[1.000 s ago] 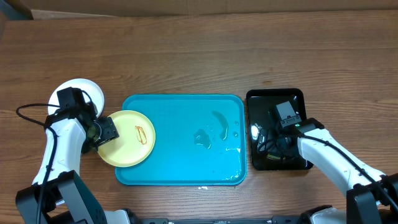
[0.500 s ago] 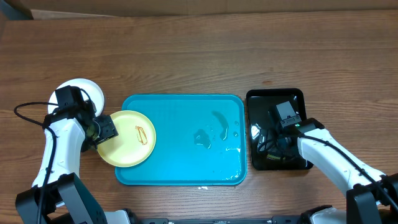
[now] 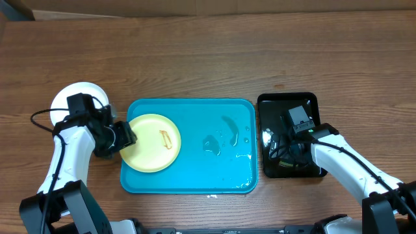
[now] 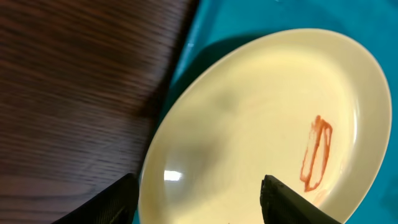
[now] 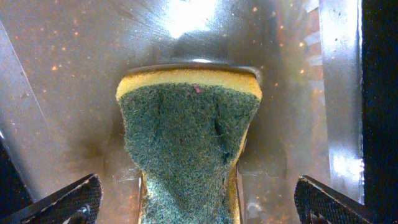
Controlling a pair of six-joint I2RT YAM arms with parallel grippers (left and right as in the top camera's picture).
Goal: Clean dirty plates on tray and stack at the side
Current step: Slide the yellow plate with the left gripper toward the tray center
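Left wrist view: the near rim of the round pale yellow-green plate (image 4: pixel 249 118) runs off the bottom edge. Only two dark fingers (image 4: pixel 292 202) of the left gripper (image 3: pixel 125 138) show, grip undetermined. The brown wooden table (image 4: pixel 74 74) is blurred. Overhead: the arm covers part of the round white plate (image 3: pixel 88 90). Right wrist view: the green-and-yellow scouring sponge (image 5: pixel 186 155) is cut off below.

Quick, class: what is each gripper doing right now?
Left gripper: part open at the rim of the yellow plate.
Right gripper: open, fingers either side of the sponge, not touching it.
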